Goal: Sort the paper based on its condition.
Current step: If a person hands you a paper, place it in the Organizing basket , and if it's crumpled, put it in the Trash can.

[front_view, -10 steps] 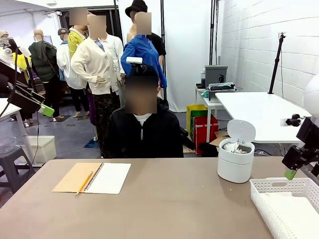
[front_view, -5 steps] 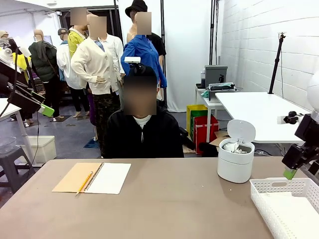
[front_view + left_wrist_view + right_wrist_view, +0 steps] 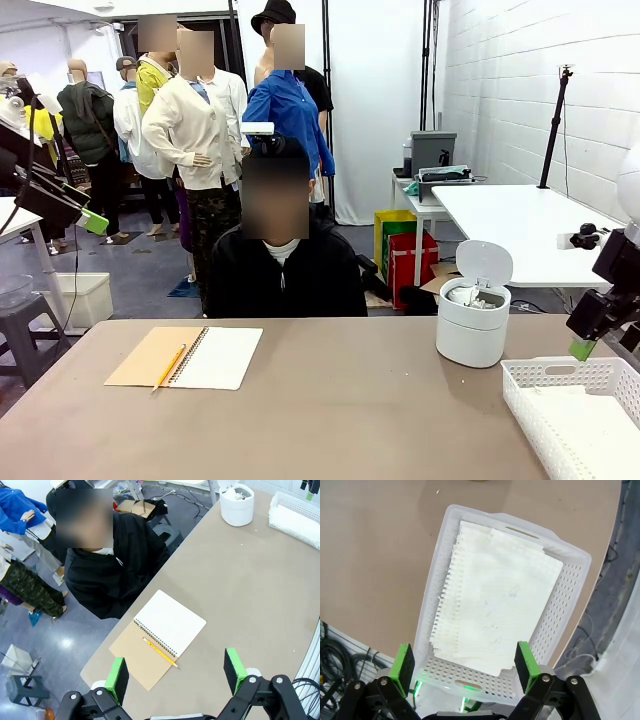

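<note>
Two sorting places are being shown already filled: smooth white torn-edge paper sheets (image 3: 492, 597) are lying flat in the white perforated plastic basket (image 3: 436, 572), directly under the right gripper (image 3: 465, 661), whose fingers are being held wide apart and empty, the sheets' long axis running away from the fingers. Crumpled white paper balls (image 3: 468, 296) are sitting in the small white lidded bin (image 3: 470, 338). The left gripper (image 3: 176, 672), also spread wide and empty, is being held above the open spiral-bound notebook with a yellow pencil (image 3: 159, 636), so any next page is judged nearer that arm
</note>
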Tool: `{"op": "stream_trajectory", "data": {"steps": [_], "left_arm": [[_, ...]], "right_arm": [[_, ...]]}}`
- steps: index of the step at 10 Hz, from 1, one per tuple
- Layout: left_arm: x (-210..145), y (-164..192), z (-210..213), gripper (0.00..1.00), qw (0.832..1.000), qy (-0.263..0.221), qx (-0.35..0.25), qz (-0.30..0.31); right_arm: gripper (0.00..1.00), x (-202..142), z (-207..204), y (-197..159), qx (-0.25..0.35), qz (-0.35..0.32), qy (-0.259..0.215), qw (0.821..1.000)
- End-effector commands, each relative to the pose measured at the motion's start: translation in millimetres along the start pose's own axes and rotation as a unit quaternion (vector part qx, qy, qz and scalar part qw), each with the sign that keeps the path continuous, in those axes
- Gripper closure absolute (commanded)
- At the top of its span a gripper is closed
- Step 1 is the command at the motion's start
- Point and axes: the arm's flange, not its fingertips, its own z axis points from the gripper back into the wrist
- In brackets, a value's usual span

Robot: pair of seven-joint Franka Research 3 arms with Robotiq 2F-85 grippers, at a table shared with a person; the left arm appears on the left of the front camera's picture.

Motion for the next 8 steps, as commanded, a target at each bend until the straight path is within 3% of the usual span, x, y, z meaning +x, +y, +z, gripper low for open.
{"op": "stream_trajectory", "data": {"steps": [1,5,8], "left_arm": [[0.1,-0.5,0.1,0.0,1.0,0.002,0.006,0.003],[0.1,-0.5,0.1,0.0,1.0,0.002,0.006,0.003],[0.1,-0.5,0.1,0.0,1.0,0.002,0.006,0.003]], "right_arm": [[0.0,3.1,2.3,15.0,0.041,0.031,0.0,0.999],[0.0,41.4,21.2,71.4,0.167,0.1,-0.033,0.98],[0.0,85.7,34.2,110.3,0.201,0.169,-0.096,0.96]]}}
